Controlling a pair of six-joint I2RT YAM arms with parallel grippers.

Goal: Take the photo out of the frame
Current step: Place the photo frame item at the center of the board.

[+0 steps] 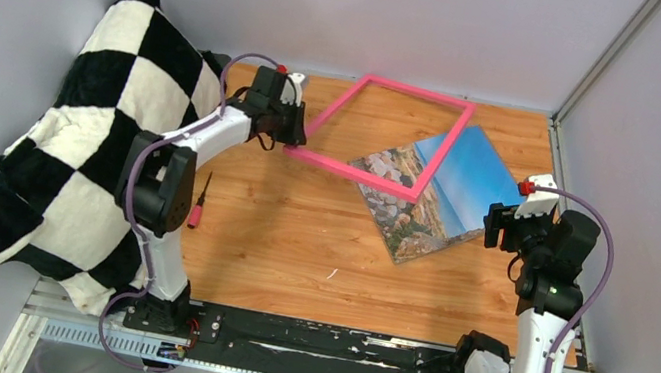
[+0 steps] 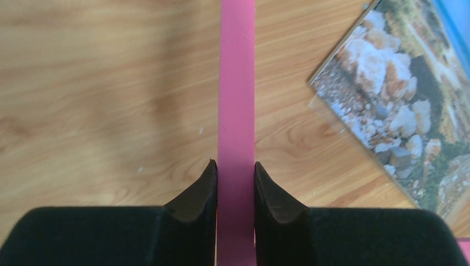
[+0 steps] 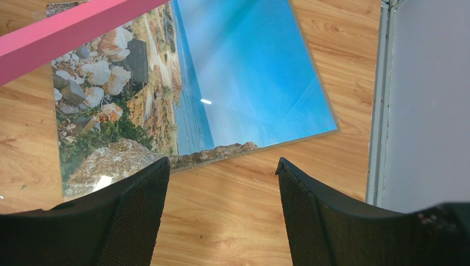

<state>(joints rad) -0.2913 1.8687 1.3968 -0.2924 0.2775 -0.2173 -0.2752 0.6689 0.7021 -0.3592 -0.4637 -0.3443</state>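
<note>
As the left claw [image 2: 235, 170] clamps the narrow pink rectangular frame [image 2: 235, 83] and the right claw [image 3: 221, 166] gapes, a low swing could drag the glossy seashore photo [image 1: 475, 175].

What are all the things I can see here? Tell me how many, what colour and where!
frame: one, pink, back middle of the table, its right corner over the photo
photo: one, blue sky and pale rocks, flat on the table, right of middle
blanket: one, black and white checks, heaped at the left side
screwdriver (it looks like one): one, red and black, on the table near the blanket
table: one, wood brown, under it all
left gripper: one, black, shut on the frame
right gripper: one, black, open, above the photo's near edge
</note>
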